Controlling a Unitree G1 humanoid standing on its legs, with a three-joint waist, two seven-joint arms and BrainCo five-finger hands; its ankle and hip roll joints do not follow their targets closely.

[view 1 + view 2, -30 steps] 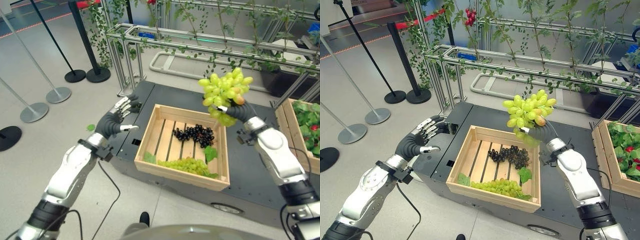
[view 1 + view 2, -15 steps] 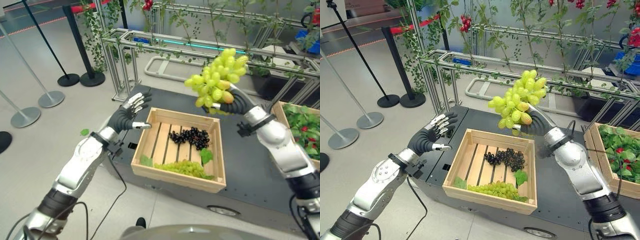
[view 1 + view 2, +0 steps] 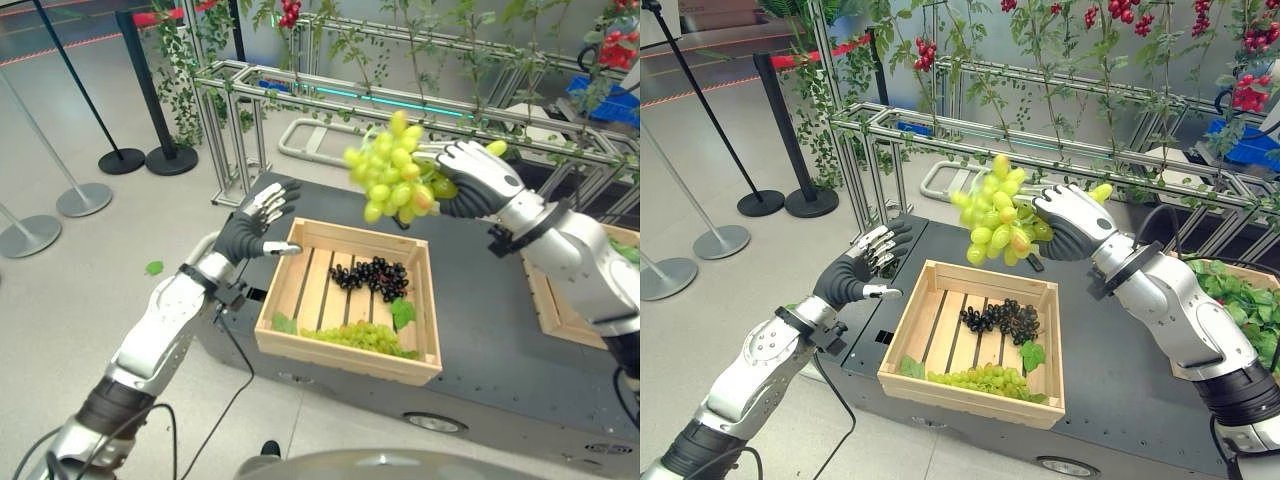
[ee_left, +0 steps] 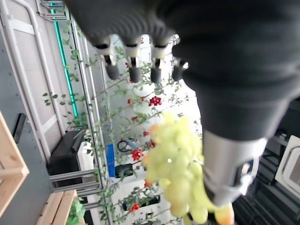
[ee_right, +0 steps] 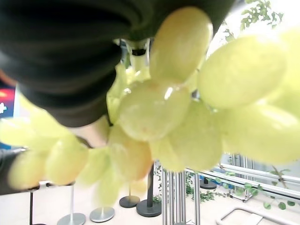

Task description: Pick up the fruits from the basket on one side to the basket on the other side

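Holding: the right hand (image 3: pixel 1072 222) curls its dark-tipped silver fingers round a bunch of green grapes (image 3: pixel 992 212), raised in the air above the far edge of the wooden crate; the bunch is a loose cluster of smooth, glossy oval berries, pale yellow-green, one or two tinged orange.
Nearest fruit: a second green grape bunch (image 3: pixel 983 377) lies flat along the near wall inside the crate, small round berries packed in a long strip, with a flat green leaf (image 3: pixel 912 368) at its left end.
Wooden crate (image 3: pixel 905 340): pale raw timber, rectangular, slatted floor with gaps between the boards, plain plank walls; it sits on the dark matte tabletop (image 3: pixel 1120 370).
Dark grapes (image 3: pixel 1001 319): a low bunch of tiny black-purple round berries on the slats toward the far side, a broad green leaf (image 3: pixel 1032 354) just beside it.
Left hand (image 3: pixel 256 220): held in the air by the crate's far left corner, fingers spread and lightly bent, thumb pointing sideways, holding nothing.
Second crate (image 3: pixel 552 305): the same pale wood, at the right end of the tabletop, with leafy greens inside.
Beyond: a trellis (image 3: pixel 940 135) of square silver metal bars hung with thin leafy vines and clusters of small red fruit (image 3: pixel 924 52).
Floor: smooth grey, with black and silver posts (image 3: pixel 788 140) on round bases.
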